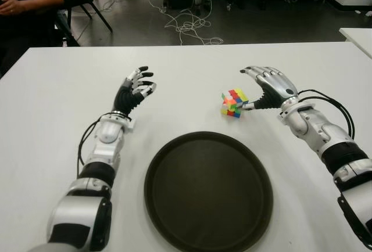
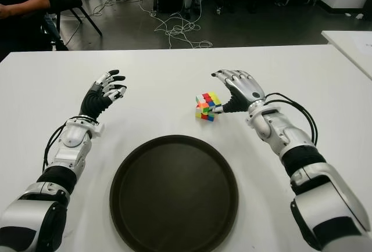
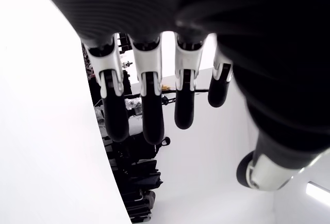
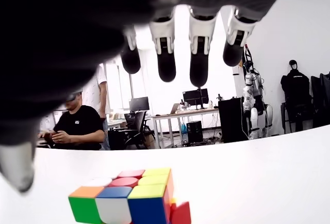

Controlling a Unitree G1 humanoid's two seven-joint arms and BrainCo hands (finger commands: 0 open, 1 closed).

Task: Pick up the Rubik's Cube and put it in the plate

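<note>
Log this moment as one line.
phase: reaching | right hand open beside Rubik's Cube, thumb near it | cube on table | plate holds nothing | left hand open, idle

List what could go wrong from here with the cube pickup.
1. The right hand is open beside the Rubik's Cube, its thumb close against the cube's side; closing unevenly could push the cube across the white table instead of gripping it.
2. The cube's layers look twisted out of line, so the fingers may slip on its uneven faces.
3. The plate has a raised rim; a low carry might clip it.
The left hand shows open left of the plate.
</note>
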